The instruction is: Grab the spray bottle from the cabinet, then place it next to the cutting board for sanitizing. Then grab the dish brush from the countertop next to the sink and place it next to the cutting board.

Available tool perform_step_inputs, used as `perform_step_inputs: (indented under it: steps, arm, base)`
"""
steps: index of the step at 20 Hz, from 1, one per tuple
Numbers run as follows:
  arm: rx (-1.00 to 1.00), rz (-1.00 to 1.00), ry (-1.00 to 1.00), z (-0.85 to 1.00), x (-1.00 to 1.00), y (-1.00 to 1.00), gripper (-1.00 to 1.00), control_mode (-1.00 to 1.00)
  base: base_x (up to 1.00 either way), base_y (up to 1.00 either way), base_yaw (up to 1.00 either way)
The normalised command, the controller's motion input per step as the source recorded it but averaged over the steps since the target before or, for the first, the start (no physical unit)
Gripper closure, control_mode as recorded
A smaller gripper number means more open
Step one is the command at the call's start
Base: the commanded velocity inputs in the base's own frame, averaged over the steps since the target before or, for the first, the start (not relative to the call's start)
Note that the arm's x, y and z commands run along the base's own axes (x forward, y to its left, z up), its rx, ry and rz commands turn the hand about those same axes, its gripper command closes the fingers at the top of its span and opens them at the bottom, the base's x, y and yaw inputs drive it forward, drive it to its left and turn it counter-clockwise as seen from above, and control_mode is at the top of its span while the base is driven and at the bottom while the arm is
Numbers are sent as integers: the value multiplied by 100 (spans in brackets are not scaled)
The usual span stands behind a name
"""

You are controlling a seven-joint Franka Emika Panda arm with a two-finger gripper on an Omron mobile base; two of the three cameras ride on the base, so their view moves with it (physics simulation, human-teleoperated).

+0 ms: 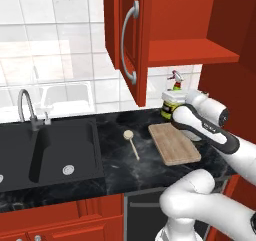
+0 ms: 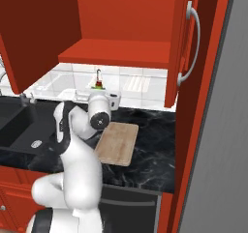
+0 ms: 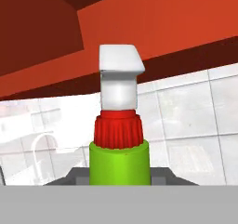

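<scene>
The cutting board (image 1: 174,143) lies at centre right of the left base view, with the dish brush (image 1: 131,143) on bare countertop (image 1: 115,160) to its left. Behind the board's far edge is the spray bottle (image 1: 172,103), held between the gripper's fingers. The open cabinet (image 1: 150,30) fills the upper right.

The spray bottle's (image 1: 173,98) lower body was partly hidden behind the arm's wrist in the left base view, and in the right base view only its nozzle and neck rose above the wrist. In the hand view its body ran off the bottom edge. The gripper's fingers clasped the bottle. The sink (image 1: 50,150) was cut off at the left edge. The cutting board's (image 1: 173,143) far right corner lay behind the arm.
</scene>
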Motion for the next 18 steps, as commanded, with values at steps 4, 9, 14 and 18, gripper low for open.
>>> perform_step_inputs:
  steps: [4, 9, 14, 18]
  arm:
    - [-16, 20, -1, -60, 36, 13, 100, -100]
    - [-10, 23, 0, -53, 30, 25, 100, -100]
    - [1, 23, 0, -47, 14, 23, 100, -100]
    - [1, 17, 0, -46, 14, 5, 100, -100]
  base:
    - [0, 0, 0]
    - [0, 0, 0]
    - [0, 0, 0]
    - [0, 0, 0]
